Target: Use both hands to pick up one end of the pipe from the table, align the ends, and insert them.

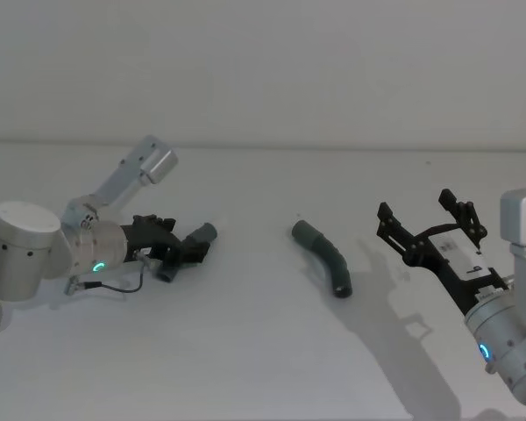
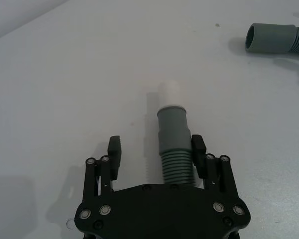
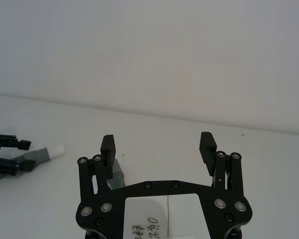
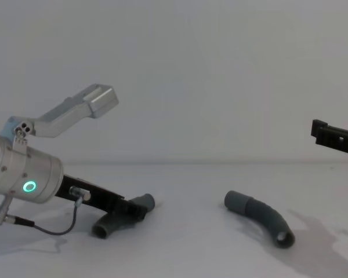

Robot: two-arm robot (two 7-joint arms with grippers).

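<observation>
The left gripper [image 2: 156, 145] is sitting low over the table [image 1: 245, 351], left of the collared piece [image 1: 324, 259]. Its spread fingers [image 2: 198, 147] are straddling the white-tipped piece [image 2: 173, 134] without clamping it. The right gripper [image 3: 157, 143] is hovering right of the collared piece, fingers standing wide apart, holding nothing.

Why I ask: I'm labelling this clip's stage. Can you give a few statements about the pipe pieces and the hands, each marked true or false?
1. The left hand straddles the ribbed grey pipe piece with the white tip. True.
2. The two pipe pieces are already joined. False: they lie apart on the plain white table.
3. The right hand grips the curved dark grey pipe piece with the wide collar mouth. False: it is open, raised beside that piece, holding nothing.
4. The collar piece lies on the table. True.
</observation>
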